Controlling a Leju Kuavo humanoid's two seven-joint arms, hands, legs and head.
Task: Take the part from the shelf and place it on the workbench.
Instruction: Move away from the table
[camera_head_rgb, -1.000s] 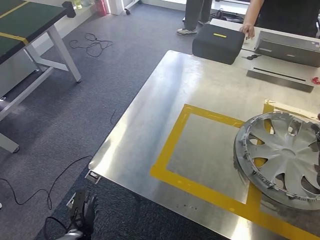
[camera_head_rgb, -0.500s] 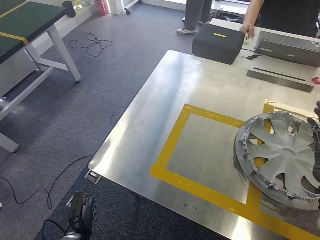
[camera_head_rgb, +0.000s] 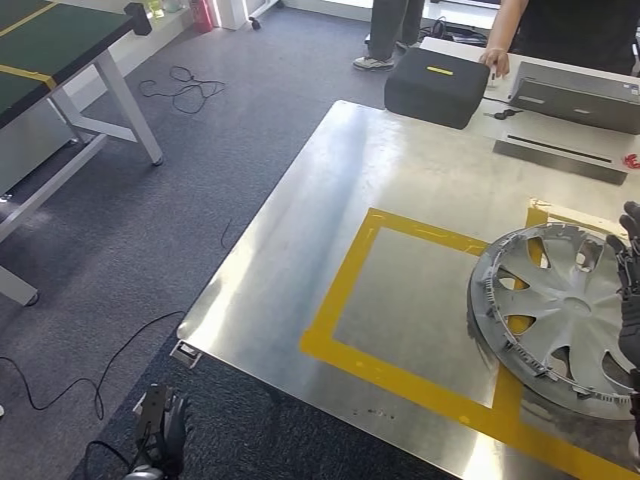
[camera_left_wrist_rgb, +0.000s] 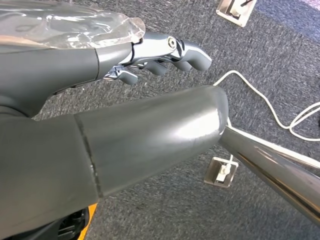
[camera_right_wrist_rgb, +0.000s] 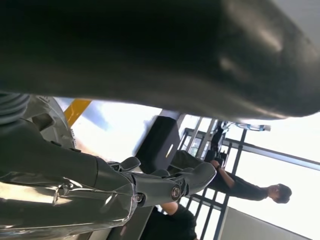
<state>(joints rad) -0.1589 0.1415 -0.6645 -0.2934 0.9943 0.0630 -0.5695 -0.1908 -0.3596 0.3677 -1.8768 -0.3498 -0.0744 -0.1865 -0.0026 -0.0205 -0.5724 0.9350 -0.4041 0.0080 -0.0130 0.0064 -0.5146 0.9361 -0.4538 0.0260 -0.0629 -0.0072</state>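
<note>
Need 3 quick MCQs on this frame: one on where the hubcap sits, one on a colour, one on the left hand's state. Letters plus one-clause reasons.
1. Where does the hubcap lie?
A. On the carpet under the bench
B. On the metal workbench, over the right side of the tape frame
C. On top of the black case

2. What colour is the tape frame on the bench?
A. Yellow
B. Red
C. Blue

3. What is the left hand doing?
A. Gripping the hubcap
B. Pressing on the black case
C. Holding nothing, low beside the bench over the carpet

Answers:
1 B: the hubcap rests on the bench top and covers the frame's right strip.
2 A: the rectangle outline is plainly yellow.
3 C: the left wrist view shows its fingers apart over the carpet with nothing in them.
</note>
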